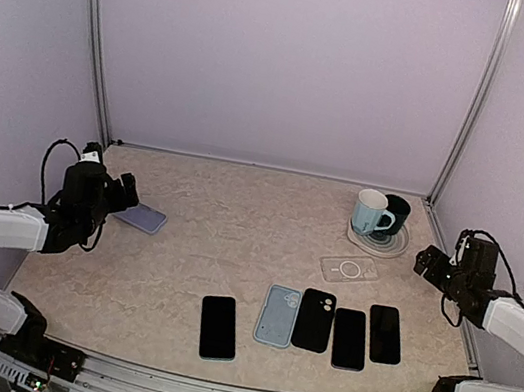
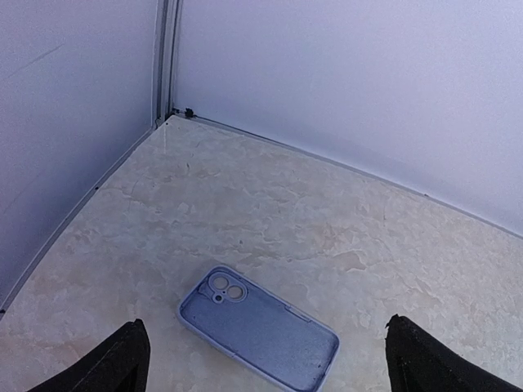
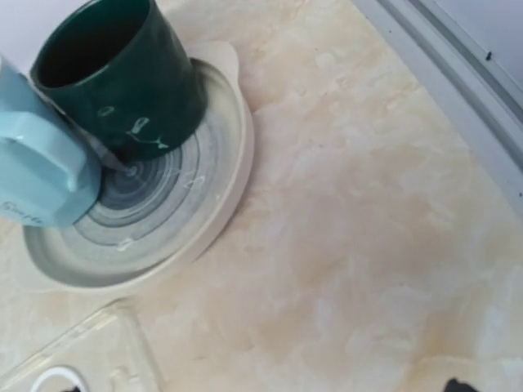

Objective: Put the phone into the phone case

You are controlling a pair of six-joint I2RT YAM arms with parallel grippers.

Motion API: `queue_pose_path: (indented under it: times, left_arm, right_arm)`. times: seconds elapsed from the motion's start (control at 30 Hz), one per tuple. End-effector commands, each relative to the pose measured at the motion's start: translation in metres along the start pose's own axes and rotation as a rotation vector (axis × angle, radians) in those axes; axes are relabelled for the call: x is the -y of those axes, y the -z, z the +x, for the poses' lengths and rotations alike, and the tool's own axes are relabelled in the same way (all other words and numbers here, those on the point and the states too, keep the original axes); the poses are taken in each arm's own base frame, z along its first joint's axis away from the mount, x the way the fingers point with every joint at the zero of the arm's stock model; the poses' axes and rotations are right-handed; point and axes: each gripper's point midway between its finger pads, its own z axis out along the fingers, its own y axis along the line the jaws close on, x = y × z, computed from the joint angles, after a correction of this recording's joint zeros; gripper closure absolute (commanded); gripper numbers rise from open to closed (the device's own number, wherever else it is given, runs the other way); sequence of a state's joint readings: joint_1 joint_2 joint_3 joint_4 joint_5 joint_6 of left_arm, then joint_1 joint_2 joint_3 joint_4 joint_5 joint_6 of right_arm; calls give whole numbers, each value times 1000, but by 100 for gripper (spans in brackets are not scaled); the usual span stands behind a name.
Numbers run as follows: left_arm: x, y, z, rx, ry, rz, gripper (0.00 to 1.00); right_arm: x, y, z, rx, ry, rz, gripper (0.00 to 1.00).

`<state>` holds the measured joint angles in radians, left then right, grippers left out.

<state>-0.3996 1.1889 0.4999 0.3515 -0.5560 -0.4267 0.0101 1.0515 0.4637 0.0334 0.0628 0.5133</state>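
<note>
Evidently the left gripper (image 1: pixel 126 196) hangs released, its fingers (image 2: pixel 122 361) spread wide, probably to straddle the lilac phone case (image 2: pixel 260 330) lying hollow side up just ahead, between them. Only the overhead view shows the nearest black phone (image 1: pixel 218 328), well off to its right. The right gripper (image 1: pixel 430 261) hovers near a plate (image 3: pixel 239 155) of mugs (image 3: pixel 122 73); it is not clenched.
</note>
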Motion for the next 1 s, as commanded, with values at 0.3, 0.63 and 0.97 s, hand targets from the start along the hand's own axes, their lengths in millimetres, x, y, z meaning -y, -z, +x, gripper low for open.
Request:
queue_pose_path:
  times: [0.3,0.63,0.97]
  left_arm:
    - [20,18,-13,29,91,152,1]
    - [124,66,-11,-50,-155,482,1]
    - [152,84,111,-429,-380,506,1]
  right_arm:
    - [-47,55,-50,261,17,-277,1]
    - [-146,71,-20,-79,293,-500,14]
    - [-106,76,125,-616,462,47,11]
